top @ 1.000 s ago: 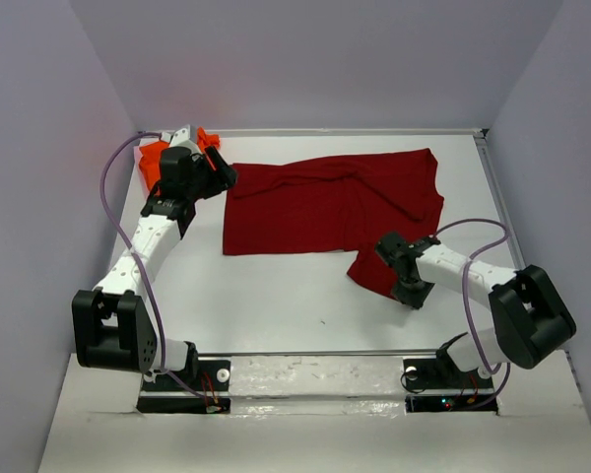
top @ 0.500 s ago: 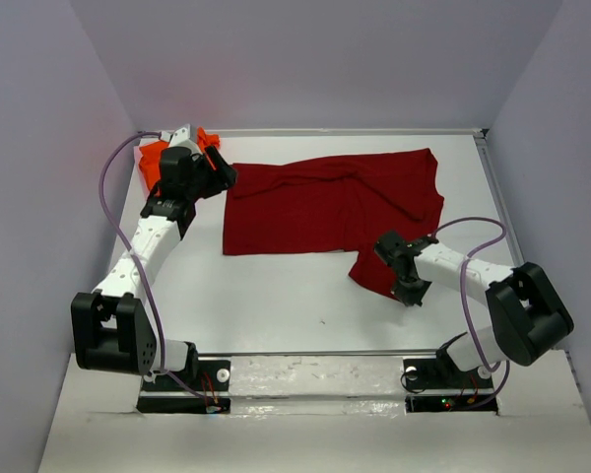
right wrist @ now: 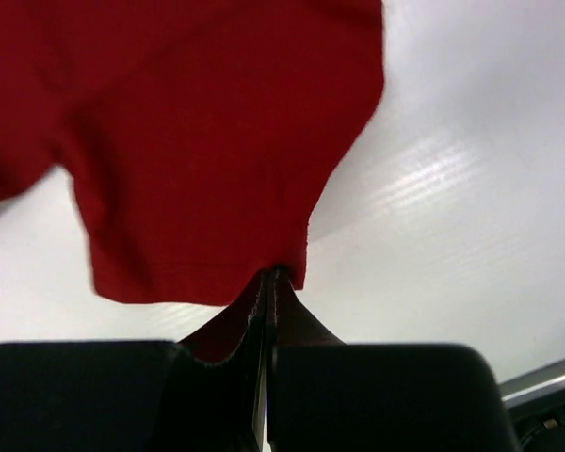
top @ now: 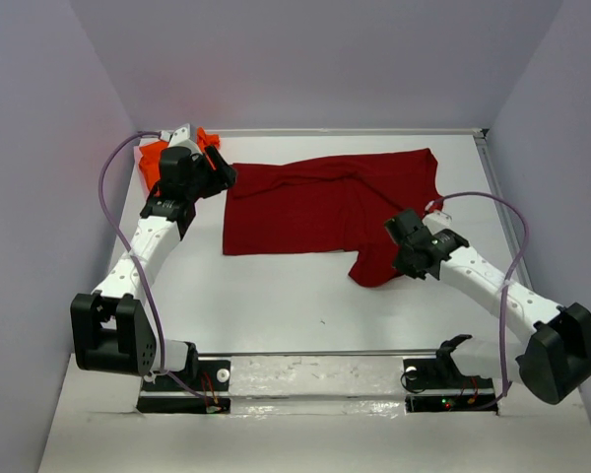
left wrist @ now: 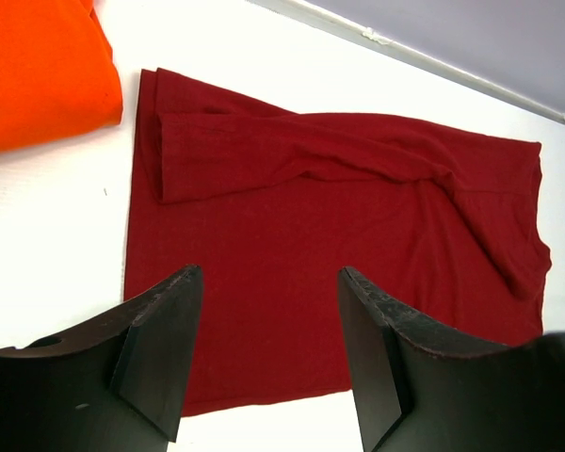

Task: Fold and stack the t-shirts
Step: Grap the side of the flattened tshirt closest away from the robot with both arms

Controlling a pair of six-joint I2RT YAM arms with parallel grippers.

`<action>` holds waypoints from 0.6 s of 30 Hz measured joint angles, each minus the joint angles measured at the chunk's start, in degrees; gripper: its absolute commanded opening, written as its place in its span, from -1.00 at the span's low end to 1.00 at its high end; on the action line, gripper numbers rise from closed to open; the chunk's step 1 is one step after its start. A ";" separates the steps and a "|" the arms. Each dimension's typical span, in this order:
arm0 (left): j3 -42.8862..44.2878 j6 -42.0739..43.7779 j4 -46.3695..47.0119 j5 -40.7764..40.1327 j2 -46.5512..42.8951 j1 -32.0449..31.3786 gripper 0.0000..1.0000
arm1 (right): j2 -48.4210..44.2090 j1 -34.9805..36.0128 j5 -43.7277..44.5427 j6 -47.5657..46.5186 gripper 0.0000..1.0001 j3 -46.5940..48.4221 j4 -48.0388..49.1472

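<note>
The dark crimson red t-shirt (top: 325, 202) lies spread across the middle of the table, its far part folded over. My right gripper (top: 404, 256) is shut on the hem of its near right sleeve (right wrist: 198, 141) and holds that sleeve raised off the table; the pinch shows in the right wrist view (right wrist: 271, 273). The bright orange t-shirt (top: 154, 158) lies in the far left corner, partly hidden by my left arm. My left gripper (top: 223, 177) is open and empty, hovering over the red shirt's left part (left wrist: 339, 217), with the orange shirt (left wrist: 38, 66) to its upper left.
White table (top: 276, 296) with a raised rim at the far edge and at the right edge (top: 497, 197). Grey walls enclose it on three sides. A purple cable loops beside each arm.
My right gripper has moved up and away from the near edge with the red sleeve in it, and its elbow has swung out right. The left arm has not moved.
</note>
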 measured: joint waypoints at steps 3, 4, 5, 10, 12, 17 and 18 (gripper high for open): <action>0.00 0.00 0.00 0.00 0.00 -0.11 0.37 | -0.26 0.00 1.18 -3.37 -1.00 2.82 1.88; 0.00 0.02 -0.02 -0.07 0.00 -0.26 0.37 | -0.20 0.00 1.42 -4.15 -1.00 3.30 2.38; 0.00 0.04 -0.02 -0.35 0.00 -0.39 0.37 | -0.13 0.00 1.70 -5.20 -1.00 3.56 3.02; -0.02 -0.63 -0.24 -2.99 0.81 -3.69 0.30 | 1.44 0.00 2.05 -7.93 -1.00 3.89 4.46; -0.11 -1.84 -0.72 -2.60 1.92 -4.61 0.29 | 2.80 0.00 2.03 -9.29 -1.00 4.61 4.66; -9.44 -6.99 -1.36 -3.82 3.23 -5.07 0.30 | 6.40 0.00 2.05 -12.48 -1.00 6.69 7.08; -12.70 -8.15 -1.90 -5.20 2.93 -5.07 0.30 | 6.38 0.00 2.08 -13.05 -1.00 6.69 7.50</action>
